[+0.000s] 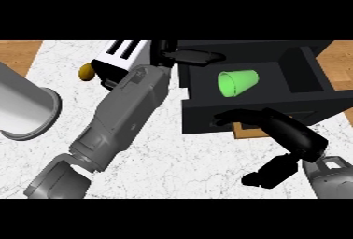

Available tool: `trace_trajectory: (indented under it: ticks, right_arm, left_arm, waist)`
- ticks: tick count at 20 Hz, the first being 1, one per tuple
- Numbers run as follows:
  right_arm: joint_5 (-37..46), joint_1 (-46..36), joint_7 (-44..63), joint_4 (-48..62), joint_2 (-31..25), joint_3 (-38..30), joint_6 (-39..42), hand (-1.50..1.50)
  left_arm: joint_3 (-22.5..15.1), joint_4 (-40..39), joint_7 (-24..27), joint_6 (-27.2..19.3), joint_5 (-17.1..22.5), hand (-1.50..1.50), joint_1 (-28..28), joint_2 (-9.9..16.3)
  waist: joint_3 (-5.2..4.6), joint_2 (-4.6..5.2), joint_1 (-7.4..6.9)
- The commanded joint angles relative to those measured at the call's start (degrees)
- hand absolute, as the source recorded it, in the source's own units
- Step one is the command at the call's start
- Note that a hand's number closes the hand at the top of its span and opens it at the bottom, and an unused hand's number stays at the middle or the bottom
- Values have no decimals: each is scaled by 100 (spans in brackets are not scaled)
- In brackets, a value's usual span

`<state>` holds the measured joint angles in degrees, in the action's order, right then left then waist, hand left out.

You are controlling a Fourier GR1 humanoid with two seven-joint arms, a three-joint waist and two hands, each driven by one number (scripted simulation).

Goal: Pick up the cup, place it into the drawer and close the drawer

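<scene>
The green cup (238, 82) lies on its side inside the open black drawer (303, 100), its mouth turned toward the lower left. My left hand (195, 56) reaches over the drawer's far left corner with straight fingers, apart from the cup and holding nothing. At the lower right my right hand (286, 131) is open. Its fingers (238, 116) lie straight against the drawer's front panel and its thumb (265, 175) hangs below.
A white and black toaster (118, 55) stands left of the drawer, partly behind my left forearm. A small brown-yellow object (86, 71) lies beside it. A large grey cylindrical pot (24, 109) fills the left side of the white marble counter (172, 158).
</scene>
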<state>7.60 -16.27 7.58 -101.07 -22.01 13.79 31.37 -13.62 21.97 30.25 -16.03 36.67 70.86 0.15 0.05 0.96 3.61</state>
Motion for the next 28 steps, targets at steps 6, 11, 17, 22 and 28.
trace_trajectory:
  ticks: [6,11,17,22,28]
  right_arm:
    - [1887,-215,-1218,2414,243,786,-842,-150]
    - [2320,-1092,-1752,4379,555,637,-1358,150]
    - [2068,-2080,-2737,5878,509,-168,-1786,150]
    - [1941,-2866,-2951,6689,348,-766,-2228,150]
    - [1664,-3558,-2856,7204,-36,-1327,-2311,150]
  left_arm:
    - [97,309,379,364,59,-150,-695,-9]
    - [151,836,82,506,101,-150,-878,424]
    - [79,1205,31,772,132,-150,-1464,548]
    - [39,1540,-13,1030,125,-150,-1687,805]
    - [25,1766,-150,1401,195,-150,-1969,1045]
  waist:
    - [2,-47,-515]
    - [6,-57,-715]
    - [17,-12,-976]
    - [26,50,-1174]
    - [26,110,-1335]
